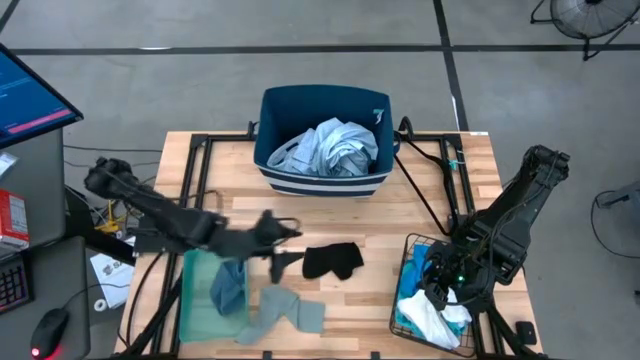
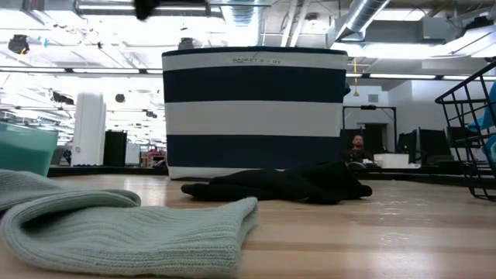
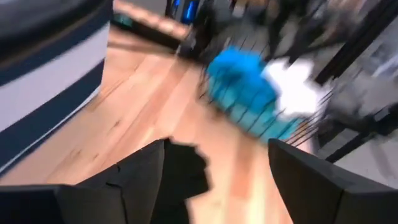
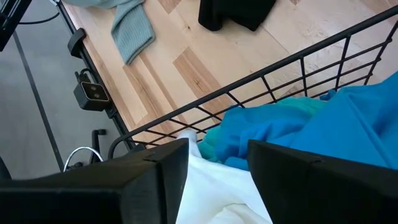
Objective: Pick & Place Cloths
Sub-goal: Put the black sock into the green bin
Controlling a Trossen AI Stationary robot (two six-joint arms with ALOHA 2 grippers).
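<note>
A small black cloth [image 1: 332,260] lies flat on the wooden table, in front of the navy striped bin [image 1: 268,110]. The bin holds a pale blue-white shirt [image 1: 335,148]. My left gripper [image 1: 290,240] hovers open just left of the black cloth [image 3: 186,177], with nothing between its fingers. A grey-blue cloth [image 1: 290,310] lies near the front edge, partly on the pale green tray [image 1: 195,300]. My right gripper [image 4: 217,155] stands open over a wire basket [image 1: 410,290], which holds white [image 4: 211,199], bright blue [image 4: 348,130] and turquoise [image 4: 273,118] cloths.
The black wire basket [image 4: 261,81] stands at the table's front right. The bin [image 2: 254,112] stands at the far middle. Black frame bars and cables run along the table's left and right sides. Bare wood shows between the black cloth and the basket.
</note>
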